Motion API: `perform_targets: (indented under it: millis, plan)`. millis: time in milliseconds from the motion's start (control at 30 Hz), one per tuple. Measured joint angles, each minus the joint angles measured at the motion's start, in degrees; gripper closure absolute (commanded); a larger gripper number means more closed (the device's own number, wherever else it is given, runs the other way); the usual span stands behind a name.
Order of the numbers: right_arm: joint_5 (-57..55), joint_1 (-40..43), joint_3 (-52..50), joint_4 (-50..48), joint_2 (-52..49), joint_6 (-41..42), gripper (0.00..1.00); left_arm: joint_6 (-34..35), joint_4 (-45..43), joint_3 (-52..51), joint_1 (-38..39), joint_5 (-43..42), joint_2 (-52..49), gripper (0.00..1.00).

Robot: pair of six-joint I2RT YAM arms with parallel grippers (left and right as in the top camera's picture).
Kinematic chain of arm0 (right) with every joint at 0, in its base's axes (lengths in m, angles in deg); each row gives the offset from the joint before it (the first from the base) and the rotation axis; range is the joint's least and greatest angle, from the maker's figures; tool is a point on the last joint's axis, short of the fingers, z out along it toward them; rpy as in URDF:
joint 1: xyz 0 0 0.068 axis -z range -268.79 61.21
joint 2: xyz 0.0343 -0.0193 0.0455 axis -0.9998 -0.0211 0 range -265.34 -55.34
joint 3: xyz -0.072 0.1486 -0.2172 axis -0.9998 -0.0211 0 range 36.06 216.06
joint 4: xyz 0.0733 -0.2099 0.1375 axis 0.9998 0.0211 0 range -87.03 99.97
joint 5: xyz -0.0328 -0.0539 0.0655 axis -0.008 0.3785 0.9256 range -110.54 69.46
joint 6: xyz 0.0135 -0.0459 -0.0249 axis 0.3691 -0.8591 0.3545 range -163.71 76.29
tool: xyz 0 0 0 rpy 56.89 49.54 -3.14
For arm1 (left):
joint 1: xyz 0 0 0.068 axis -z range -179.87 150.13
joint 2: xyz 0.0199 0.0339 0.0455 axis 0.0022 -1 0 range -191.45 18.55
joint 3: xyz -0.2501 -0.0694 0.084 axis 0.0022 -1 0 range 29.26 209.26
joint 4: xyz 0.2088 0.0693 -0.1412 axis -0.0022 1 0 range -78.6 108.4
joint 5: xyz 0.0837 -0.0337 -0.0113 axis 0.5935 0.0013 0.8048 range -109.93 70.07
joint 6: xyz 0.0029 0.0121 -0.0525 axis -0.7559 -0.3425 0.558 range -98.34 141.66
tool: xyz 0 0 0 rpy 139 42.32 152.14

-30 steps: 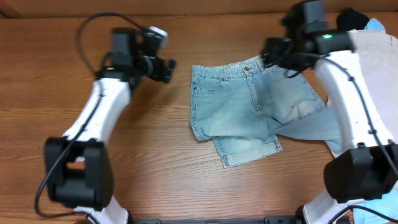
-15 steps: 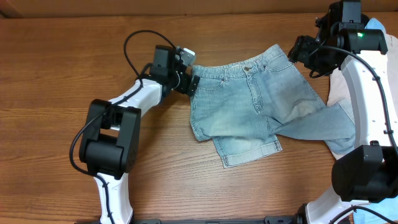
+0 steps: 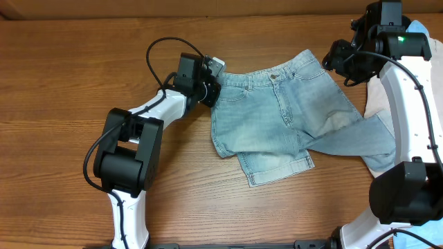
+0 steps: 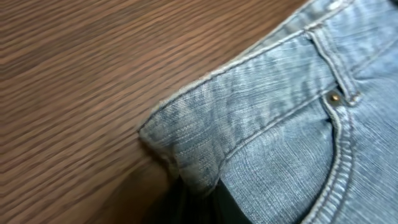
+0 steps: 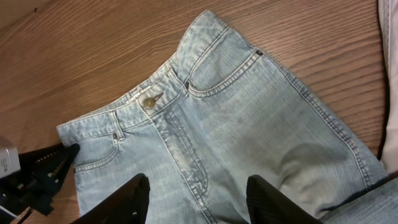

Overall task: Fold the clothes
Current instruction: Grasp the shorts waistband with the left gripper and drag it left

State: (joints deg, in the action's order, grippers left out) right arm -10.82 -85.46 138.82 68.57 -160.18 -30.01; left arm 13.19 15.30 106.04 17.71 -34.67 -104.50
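Shorts (image 3: 284, 117) on bench (image 3: 55, 83); left claw (image 3: 210, 90) at waistband's 10 o'clock corner, closure unclear; right claw (image 5: 198, 202) apart, hovering at 1 o'clock.

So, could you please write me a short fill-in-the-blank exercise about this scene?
The denim shorts lie on a ___ table.
The right gripper hovers ___, holding nothing.
The left gripper sits at the shorts' ___ corner.
Missing words: wooden; open; waistband.
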Motion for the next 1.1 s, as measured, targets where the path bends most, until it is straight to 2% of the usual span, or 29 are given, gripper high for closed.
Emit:
perform_targets:
  millis: [200,300,433,500,567,700,800,867,967,1100]
  plan:
    - [0.17,-0.15,0.0,1.29,0.0,-0.04,0.46,2.36,4.87,4.79,-1.33,8.0,-0.66,0.96]
    - [0.15,-0.83,0.0,1.36,0.0,-0.02,0.46,3.43,12.9,10.62,-4.37,13.9,-0.96,0.96]
    - [0.2,-2.95,-0.04,-0.42,0.0,-0.07,0.46,4.37,28.44,20.94,-11.43,20.04,-1.11,0.83]
    - [0.35,-4.52,-0.26,-1.68,0.0,-0.02,0.46,4.92,36.06,25.49,-15.5,21.77,-1.11,0.73]
    - [0.5,-5.97,-0.72,-2.25,0.0,0.0,0.46,5.86,41.22,28.5,-18.32,22.77,-1.11,0.65]
    - [1.97,-10.75,-1.97,-2.99,-0.13,-0.04,0.46,7.93,50.53,31.91,-22.64,22.69,-1.11,0.36]
    - [3.08,-15.45,-2.71,-3.78,-1.09,-0.04,0.46,8.81,54.23,32.24,-22.82,20.72,-1.11,0.26]
    - [3.3,-18.6,-3.32,-4.11,-2.51,0.02,0.46,9.01,55.23,32.24,-22.34,19.54,-1.11,0.21]
    - [3.23,-23.3,-3.93,-4.26,-7.28,1.25,0.46,9.46,55.47,32.26,-21.66,16.7,-1.11,0.2]
    - [2.95,-24.3,-4.39,-3.74,-12.35,1.73,0.46,9.64,55.49,32.26,-20.94,13.42,-1.11,0.2]
